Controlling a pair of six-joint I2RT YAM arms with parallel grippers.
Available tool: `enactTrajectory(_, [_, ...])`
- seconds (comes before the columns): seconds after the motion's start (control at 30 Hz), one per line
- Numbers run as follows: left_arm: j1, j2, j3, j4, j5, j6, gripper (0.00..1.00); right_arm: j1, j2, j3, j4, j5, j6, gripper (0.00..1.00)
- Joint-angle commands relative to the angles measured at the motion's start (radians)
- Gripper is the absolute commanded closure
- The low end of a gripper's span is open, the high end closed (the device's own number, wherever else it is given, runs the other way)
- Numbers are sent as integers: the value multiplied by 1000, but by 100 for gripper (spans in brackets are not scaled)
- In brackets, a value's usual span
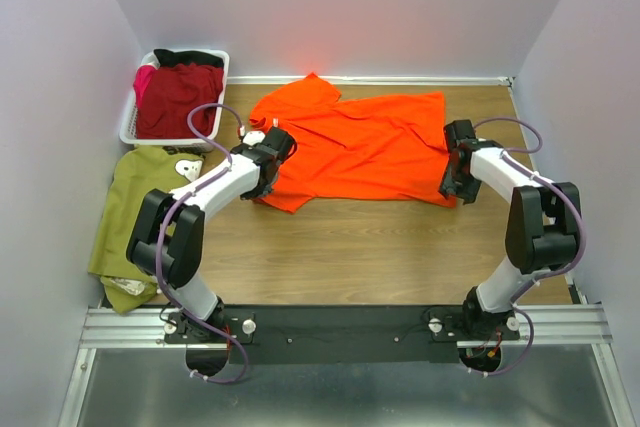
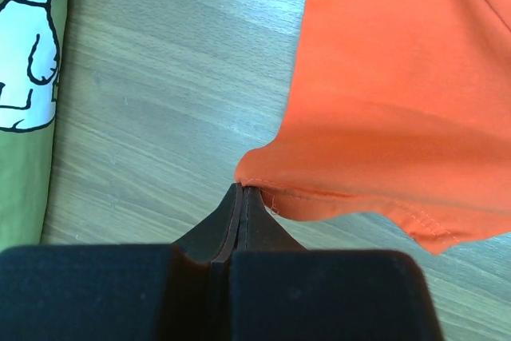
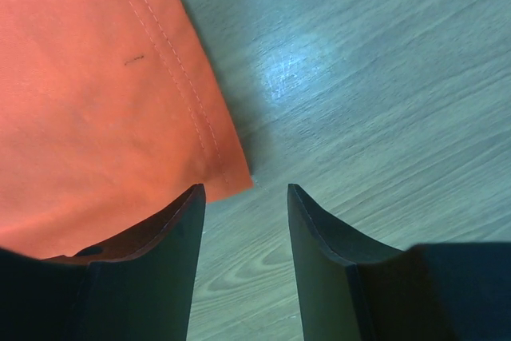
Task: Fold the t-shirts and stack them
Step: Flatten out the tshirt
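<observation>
Left gripper (image 2: 239, 189), jaws shut, seems to pinch the orange shirt (image 1: 370, 147) at its left edge, while the right gripper (image 3: 243, 195), jaws apart, straddles the right corner and could close on too little cloth.

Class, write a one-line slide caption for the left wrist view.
Left gripper pinches the orange t-shirt by its hem corner above the wooden table; an olive printed t-shirt lies at frame left.

Tally: nine items, four kinds.
1 orange t-shirt (image 1: 370, 142), 1 dark red t-shirt (image 1: 180, 97), 1 olive green t-shirt (image 1: 130, 217), 1 pink t-shirt, 1 black t-shirt = 5; left claw (image 2: 241, 189), right claw (image 3: 243, 189) = 2; 1 white basket (image 1: 133, 112); 1 wooden bench (image 1: 350, 247).
</observation>
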Motion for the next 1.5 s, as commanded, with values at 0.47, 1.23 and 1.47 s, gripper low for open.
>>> enactTrajectory(0.47, [3, 46, 8, 44, 24, 26, 100, 0, 50, -27, 76, -34, 13, 56])
enactTrajectory(1.23, [49, 32, 125, -9, 12, 63, 100, -3, -45, 61, 47, 21, -14, 99])
enactTrajectory(1.47, [77, 26, 449, -97, -39, 103, 100, -3, -143, 297, -60, 81, -62, 99])
